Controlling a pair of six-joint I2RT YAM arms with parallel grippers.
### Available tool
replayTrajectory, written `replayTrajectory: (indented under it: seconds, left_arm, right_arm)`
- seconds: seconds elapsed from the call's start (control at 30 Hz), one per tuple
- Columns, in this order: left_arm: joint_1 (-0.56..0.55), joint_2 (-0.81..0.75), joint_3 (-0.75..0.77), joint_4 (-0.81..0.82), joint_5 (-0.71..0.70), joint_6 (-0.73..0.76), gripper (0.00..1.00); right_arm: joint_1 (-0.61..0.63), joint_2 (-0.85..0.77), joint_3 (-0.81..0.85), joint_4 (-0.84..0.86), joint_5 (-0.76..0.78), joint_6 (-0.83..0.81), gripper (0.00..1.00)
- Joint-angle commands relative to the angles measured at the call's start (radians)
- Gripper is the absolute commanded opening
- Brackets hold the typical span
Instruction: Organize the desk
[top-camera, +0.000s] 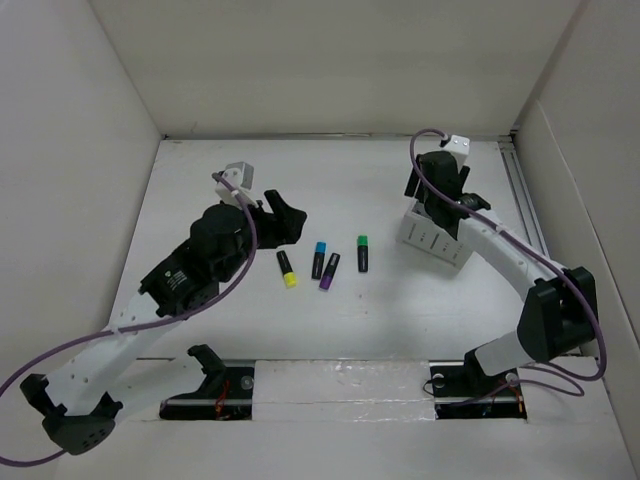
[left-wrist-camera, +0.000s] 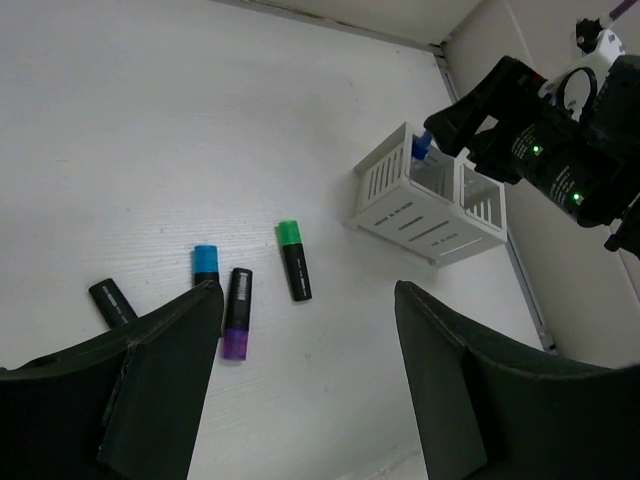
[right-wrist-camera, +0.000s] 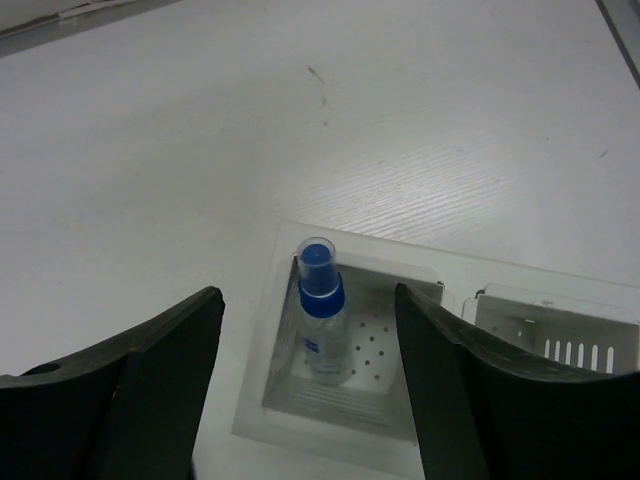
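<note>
- Top view: four capped markers (top-camera: 328, 271) lie loose on the white tabletop (top-camera: 400, 315), just ahead of the left fingers (top-camera: 285, 215); likely next for collecting. White holder (top-camera: 435, 240) sits under the tip of the right arm (top-camera: 500, 250).
- Left wrist view: left fingers spread, nothing between them. Blue- and purple-capped markers lie close beside one of them. Staged for a pick, I judge.
- Right wrist view: right fingers (right-wrist-camera: 150, 380) released, wide apart. Blue-capped spray bottle (right-wrist-camera: 322, 320) stands upright between them, not held, in the holder's corner compartment. Looks delivered.
</note>
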Motion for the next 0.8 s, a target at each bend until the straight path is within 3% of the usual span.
replayTrajectory:
  seconds: [0.0, 0.1, 0.13, 0.2, 0.23, 0.3, 0.4, 0.47, 0.5, 0.53, 0.57, 0.63, 0.77]
  left_arm:
    - [-0.001, -0.055, 0.027, -0.055, -0.079, -0.033, 0.66]
    - [-0.001, -0.085, 0.039, -0.089, -0.116, -0.033, 0.66]
    - [-0.001, -0.093, 0.041, -0.092, -0.124, -0.033, 0.66]
    - [-0.001, -0.104, 0.041, -0.095, -0.132, -0.030, 0.66]
    - [-0.001, -0.105, 0.041, -0.095, -0.133, -0.030, 0.66]
    - [-0.001, -0.104, 0.042, -0.099, -0.133, -0.024, 0.66]
    - [-0.001, -0.092, 0.045, -0.091, -0.136, -0.015, 0.66]
    - [-0.001, -0.081, 0.045, -0.071, -0.136, 0.001, 0.66]
    - [-0.001, -0.075, 0.052, -0.066, -0.133, 0.007, 0.66]
    - [-0.001, -0.067, 0.055, -0.059, -0.124, 0.021, 0.66]
    - [-0.001, -0.052, 0.062, -0.051, -0.116, 0.033, 0.66]
    - [-0.001, -0.029, 0.090, -0.049, -0.102, 0.060, 0.66]
    - [0.022, -0.003, 0.116, -0.028, -0.075, 0.085, 0.66]
  right_arm:
    - [0.040, -0.060, 0.046, 0.030, 0.061, -0.018, 0.76]
    - [0.082, -0.090, 0.092, 0.006, 0.066, -0.047, 0.77]
    - [0.098, -0.114, 0.100, -0.003, 0.064, -0.051, 0.70]
    - [0.136, -0.140, 0.088, -0.002, 0.043, -0.068, 0.46]
    - [0.170, -0.159, 0.072, 0.003, 0.029, -0.074, 0.21]
    - [0.190, -0.163, 0.022, -0.012, -0.064, -0.059, 0.00]
    - [0.221, -0.134, -0.064, 0.009, -0.181, -0.042, 0.00]
    - [0.239, -0.072, -0.080, 0.003, -0.213, -0.032, 0.19]
    - [0.251, -0.043, -0.075, -0.012, -0.224, -0.030, 0.32]
    - [0.260, -0.012, -0.063, -0.028, -0.224, -0.031, 0.51]
    - [0.274, 0.052, -0.049, -0.035, -0.229, -0.053, 0.60]
    - [0.283, 0.123, 0.000, -0.065, -0.232, -0.059, 0.67]
    - [0.273, 0.244, 0.042, -0.049, -0.264, -0.059, 0.68]
